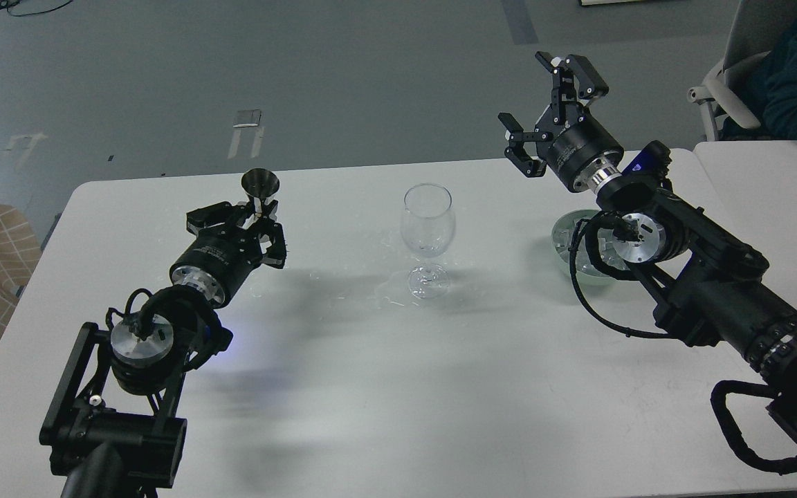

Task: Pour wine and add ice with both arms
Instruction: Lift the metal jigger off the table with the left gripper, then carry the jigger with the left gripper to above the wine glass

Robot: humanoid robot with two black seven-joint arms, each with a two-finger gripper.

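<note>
White rectangular table [343, 387] bearing a clear stemmed wine glass [428, 238] at centre and a pale green bowl [568, 242] to its right.

Clear glossy wine glass [428, 221], matt white table [371, 387], shiny metal funnel [259, 185]
</note>
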